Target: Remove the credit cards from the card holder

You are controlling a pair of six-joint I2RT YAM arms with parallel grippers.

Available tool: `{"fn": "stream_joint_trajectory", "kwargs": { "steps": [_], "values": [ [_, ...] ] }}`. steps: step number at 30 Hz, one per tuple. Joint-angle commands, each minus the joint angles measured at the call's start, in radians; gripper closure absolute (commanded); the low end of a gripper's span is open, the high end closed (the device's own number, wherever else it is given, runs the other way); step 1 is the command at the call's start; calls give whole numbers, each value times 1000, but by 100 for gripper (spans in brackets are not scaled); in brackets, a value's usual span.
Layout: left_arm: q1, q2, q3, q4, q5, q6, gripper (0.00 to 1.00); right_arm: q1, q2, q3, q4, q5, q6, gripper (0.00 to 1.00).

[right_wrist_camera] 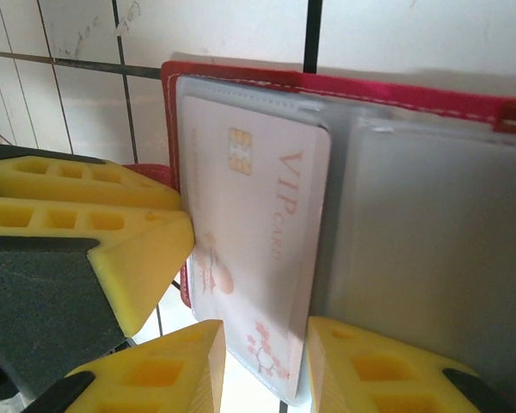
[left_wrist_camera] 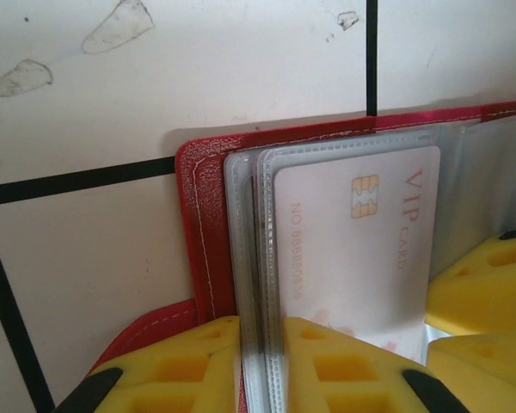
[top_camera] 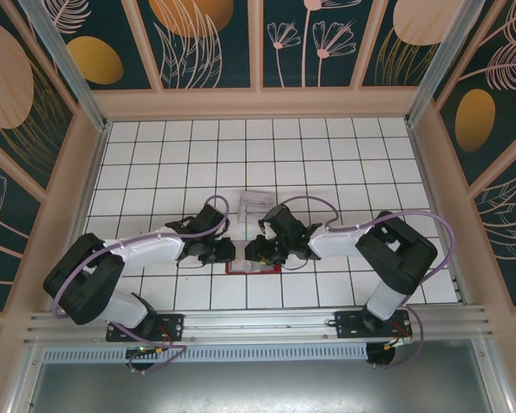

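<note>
The red card holder (top_camera: 252, 268) lies open on the tiled table between both arms, red cover (left_wrist_camera: 205, 215) (right_wrist_camera: 396, 95) under clear sleeves. A whitish credit card (left_wrist_camera: 353, 249) (right_wrist_camera: 258, 224) printed "VIP CARD" sits in the front sleeve. My left gripper (top_camera: 226, 250) (left_wrist_camera: 260, 331) is closing on the edges of the clear sleeve leaves just left of that card. My right gripper (top_camera: 254, 251) (right_wrist_camera: 265, 331) straddles the card's lower corner. Its right finger is against the sleeve, and a gap shows at its left finger. Each wrist view also shows the other gripper's yellow fingers (left_wrist_camera: 490, 284) (right_wrist_camera: 86, 206).
A pale flat object (top_camera: 257, 200) lies on the tiles just beyond the grippers. Wooden walls with patterned panels ring the white tiled floor (top_camera: 327, 155), which stretches open toward the back and both sides.
</note>
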Motion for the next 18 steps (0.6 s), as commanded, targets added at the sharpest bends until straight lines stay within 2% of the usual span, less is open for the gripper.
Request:
{"fn": "stream_joint_trajectory", "kwargs": {
  "steps": [1, 18],
  "values": [
    [5, 57, -17, -79, -72, 24, 82, -7, 8, -12, 26, -8, -1, 68],
    [4, 71, -14, -81, -60, 29, 83, -12, 39, 6, 35, 17, -9, 68]
  ]
}}
